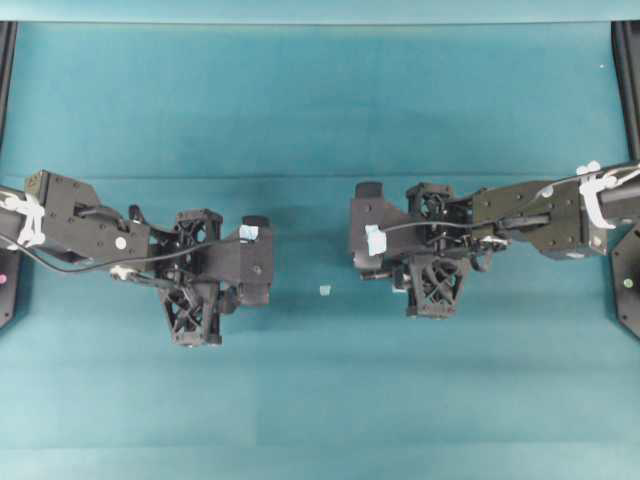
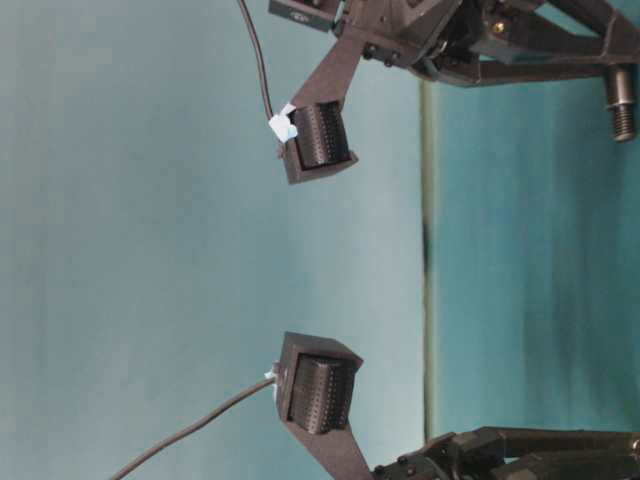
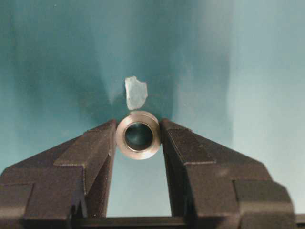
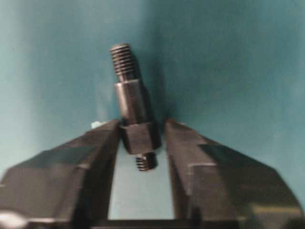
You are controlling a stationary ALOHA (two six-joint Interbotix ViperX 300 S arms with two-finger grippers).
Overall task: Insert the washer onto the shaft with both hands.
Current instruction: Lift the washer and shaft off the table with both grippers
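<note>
Two black lattice-bodied grippers face each other across the teal table (image 1: 320, 100) in my overhead view, well apart, with a tiny pale tape scrap (image 1: 325, 290) lying on the cloth between them. On my left wrist camera, the left gripper (image 3: 138, 138) is clamped on the small silvery-grey metal washer (image 3: 138, 136), which sits right between the fingertips with its dark hole facing the lens; another tape scrap lies just beyond it. On my right wrist camera, the right gripper (image 4: 138, 138) pinches the short dark-grey stepped metal shaft (image 4: 131, 107) by its thicker collar. That shaft stands between the fingertips, its longer threaded end pointing away from the gripper, a short threaded stub pointing back.
</note>
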